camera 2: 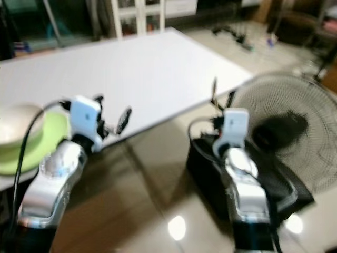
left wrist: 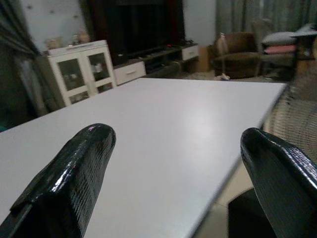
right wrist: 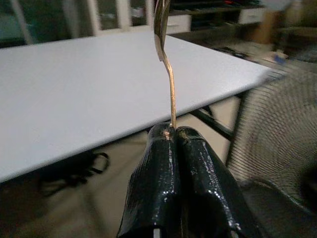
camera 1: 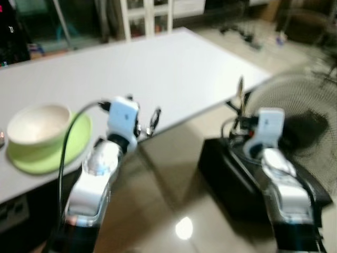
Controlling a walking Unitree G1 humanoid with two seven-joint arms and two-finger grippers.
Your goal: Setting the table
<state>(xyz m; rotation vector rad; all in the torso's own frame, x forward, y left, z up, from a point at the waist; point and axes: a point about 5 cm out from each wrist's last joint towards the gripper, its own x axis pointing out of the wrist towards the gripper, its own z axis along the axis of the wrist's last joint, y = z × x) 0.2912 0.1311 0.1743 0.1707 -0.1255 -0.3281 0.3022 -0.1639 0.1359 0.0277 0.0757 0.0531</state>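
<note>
Spoon (right wrist: 170, 74): this piece of cutlery, which looks like a spoon although blur hides the shape of its head, stands upright in the right claw (right wrist: 174, 130). The two black fingers are pressed together on the lower end of its handle, so the head rises clear above the fingertips. Holding it by the handle end keeps the head free for laying down flat.

The right claw hangs off the near edge of the tabletop (camera 1: 174, 74), just short of it and above the floor. The tabletop surface lies ahead of and beyond the fingertips. A standing fan (camera 1: 300, 126) sits close to the outer side of this claw, and a black case (camera 1: 231, 174) lies below it; both limit the room for lateral motion.

The left claw (camera 1: 141, 122) is spread wide with nothing between its fingers (left wrist: 64, 178). It points across the near tabletop edge. A white bowl (camera 1: 38, 124) rests on a green plate (camera 1: 73, 142) to the outer side of this claw, near the tabletop edge.

Judgement: the place setting is partly laid. The remaining step is likely to carry the spoon forward over the tabletop and set it beside the plate.
</note>
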